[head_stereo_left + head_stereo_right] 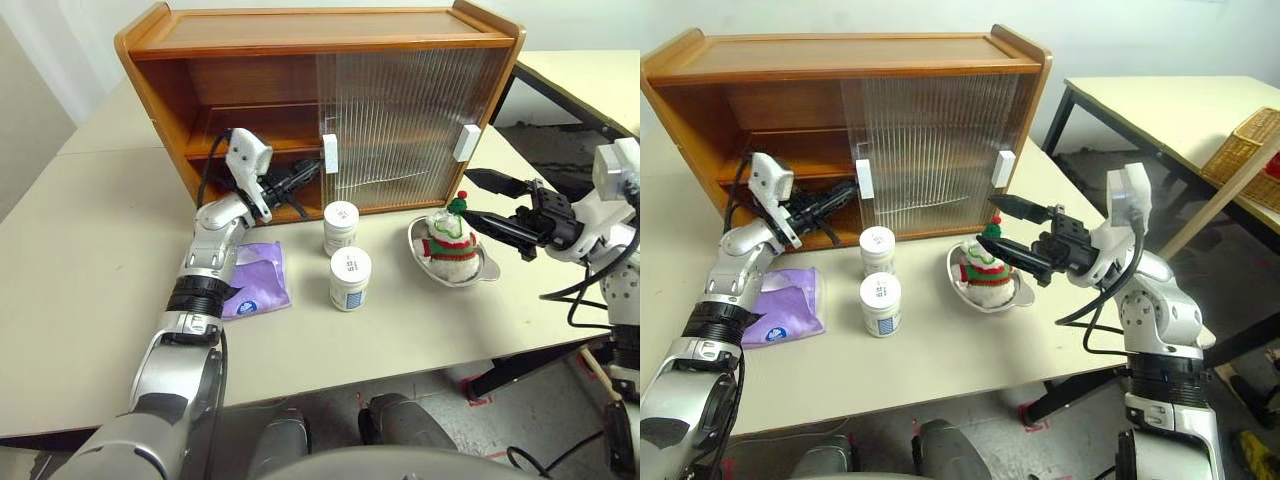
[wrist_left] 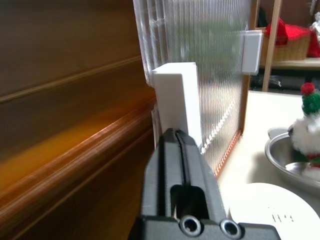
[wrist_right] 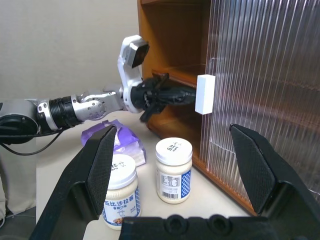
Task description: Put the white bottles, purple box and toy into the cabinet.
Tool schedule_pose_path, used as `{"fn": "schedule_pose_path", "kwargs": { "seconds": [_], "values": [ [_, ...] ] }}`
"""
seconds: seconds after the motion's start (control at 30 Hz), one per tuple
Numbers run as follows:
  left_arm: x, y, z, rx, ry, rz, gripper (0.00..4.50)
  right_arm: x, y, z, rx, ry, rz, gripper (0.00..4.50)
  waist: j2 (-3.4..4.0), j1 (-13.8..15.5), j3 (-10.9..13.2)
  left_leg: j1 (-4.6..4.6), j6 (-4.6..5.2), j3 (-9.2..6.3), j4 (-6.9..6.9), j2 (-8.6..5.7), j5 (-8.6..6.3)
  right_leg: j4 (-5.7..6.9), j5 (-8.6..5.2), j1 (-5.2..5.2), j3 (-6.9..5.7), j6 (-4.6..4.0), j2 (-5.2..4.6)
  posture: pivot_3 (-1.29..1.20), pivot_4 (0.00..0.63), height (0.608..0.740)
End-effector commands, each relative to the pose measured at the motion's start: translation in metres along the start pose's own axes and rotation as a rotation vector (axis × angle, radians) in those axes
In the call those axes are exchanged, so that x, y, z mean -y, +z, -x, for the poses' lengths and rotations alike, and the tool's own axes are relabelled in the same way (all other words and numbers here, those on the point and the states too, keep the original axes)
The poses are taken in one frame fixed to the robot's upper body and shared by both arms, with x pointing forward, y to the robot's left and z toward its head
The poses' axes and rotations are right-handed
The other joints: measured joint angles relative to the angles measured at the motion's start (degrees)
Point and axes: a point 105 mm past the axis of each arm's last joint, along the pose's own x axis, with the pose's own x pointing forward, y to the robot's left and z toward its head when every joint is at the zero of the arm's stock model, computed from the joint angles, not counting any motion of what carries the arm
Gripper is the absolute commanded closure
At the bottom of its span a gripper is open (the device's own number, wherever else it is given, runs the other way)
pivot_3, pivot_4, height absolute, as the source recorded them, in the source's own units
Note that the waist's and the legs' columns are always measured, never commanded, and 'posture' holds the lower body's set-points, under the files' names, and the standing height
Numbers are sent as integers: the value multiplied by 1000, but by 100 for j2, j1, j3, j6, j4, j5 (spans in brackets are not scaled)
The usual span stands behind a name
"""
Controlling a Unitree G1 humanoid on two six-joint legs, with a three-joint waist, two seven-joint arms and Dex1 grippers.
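The brown wooden cabinet (image 1: pixel 300 30) stands at the back of the table, its left half open and its ribbed sliding doors covering the right half. My left gripper (image 1: pixel 308 175) is shut, its tips against the left door's white handle (image 2: pixel 177 95). Two white bottles (image 1: pixel 341 228) (image 1: pixel 350 278) stand upright in front of the doors. The purple box (image 1: pixel 262 275) lies flat to their left, under my left forearm. The toy (image 1: pixel 450 238) sits in a steel bowl (image 1: pixel 470 275). My right gripper (image 1: pixel 467 195) is open, level, just right of the toy's hat, holding nothing.
The beige table (image 1: pixel 100 300) has bare room at the left and along its front edge. A second table stands at the right with a wicker basket (image 1: pixel 1250 150) on it. A gap of floor separates the two tables.
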Motion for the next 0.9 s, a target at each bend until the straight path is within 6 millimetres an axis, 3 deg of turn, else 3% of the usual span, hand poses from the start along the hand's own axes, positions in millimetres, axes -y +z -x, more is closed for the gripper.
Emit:
{"fn": "schedule_pose_path", "kwargs": {
  "seconds": [0.03, 0.2, 0.33, 0.5, 0.63, 0.77, 0.9],
  "values": [
    [-16, 12, 19, 6, 58, 34, 2923, 0, -2, -4, -11, 9, 15, 0, 1, -32, -1, 0, 0, 1, -2, 0, 0, 0, 0, 0, -1, 0, 2, -220, 10, 740],
    [-26, 31, 58, -44, 68, 58, 1261, 1, -7, -5, -31, 27, 13, 0, 3, -69, -1, 0, 0, 9, -6, 0, 0, 0, -6, -4, -18, -4, 6, -199, 21, 740],
    [-22, 25, 95, -225, 41, 112, 50, 4, -7, -6, -27, 38, 13, 0, 4, -35, 0, 1, 0, 5, -7, 2, -1, 0, -10, -8, -9, -13, 3, -181, 23, 740],
    [-13, 16, 141, -409, 70, 240, 50, 8, -8, -7, -31, 48, 20, 0, 7, 9, -1, 0, -8, -41, -24, 29, -5, 3, -6, -29, 27, -36, -13, -166, 24, 740],
    [-20, -5, 181, -599, 245, 343, 50, 11, -16, -7, -72, 37, 45, 0, 8, 52, -2, -1, -19, -39, -49, 51, -11, 9, 17, -56, 44, -101, -12, -141, 25, 740],
    [-14, -13, 188, -592, 320, 514, 50, 10, -17, -7, -71, 49, 36, 0, 15, 132, -6, 1, -29, -29, -85, 54, -5, 11, 27, -79, 67, -128, -11, -139, 25, 740],
    [3, -39, 200, -718, 355, 571, 50, 12, -18, -7, -73, 50, 34, 0, 19, 185, -9, 3, -31, -14, -97, 55, -5, 12, 23, -90, 84, -133, -9, -144, 24, 740]
  ]
}}
